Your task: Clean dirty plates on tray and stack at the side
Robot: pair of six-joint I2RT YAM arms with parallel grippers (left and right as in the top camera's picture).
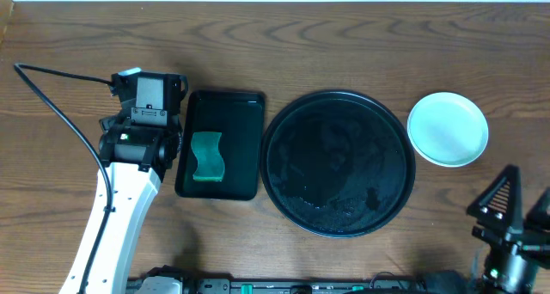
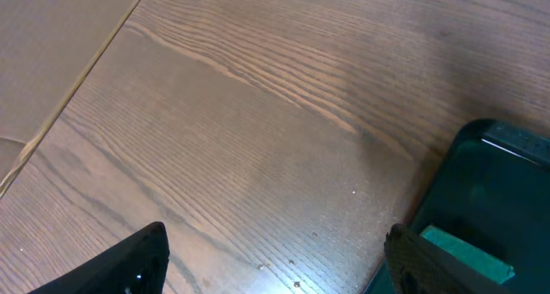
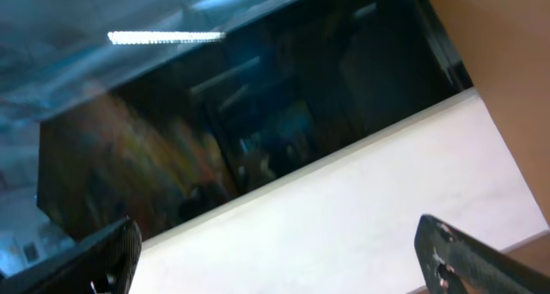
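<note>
Plates (image 1: 447, 129) show from overhead as one pale round disc on the worktop (image 1: 86, 36), just right of the round tray (image 1: 338, 162) and apart from its rim. How many lie stacked under the top one I cannot tell. The round tray is bare, but I judge the cleaning and stacking not yet done. A green sponge (image 1: 206, 155) lies in the smaller rectangular tray (image 1: 241, 113), its parking place beside the work. The left claw (image 1: 148, 96) hangs just left of that tray, released and empty, which fits a sponge put away. The right claw (image 1: 520, 210) is moving at the near right corner, well apart from the plates.

Left wrist view: the left claw (image 2: 275, 272) gapes wide over bare wood, its fingertips (image 2: 129, 264) gripping nothing. The rectangular tray (image 2: 481, 165) and sponge (image 2: 464, 247) lie off to the right.

Right wrist view: the right claw (image 3: 284, 260) is spread wide and empty, aimed away from the worktop at a dark pane (image 3: 258, 131) and pale wall (image 3: 361, 208), and on the move.
</note>
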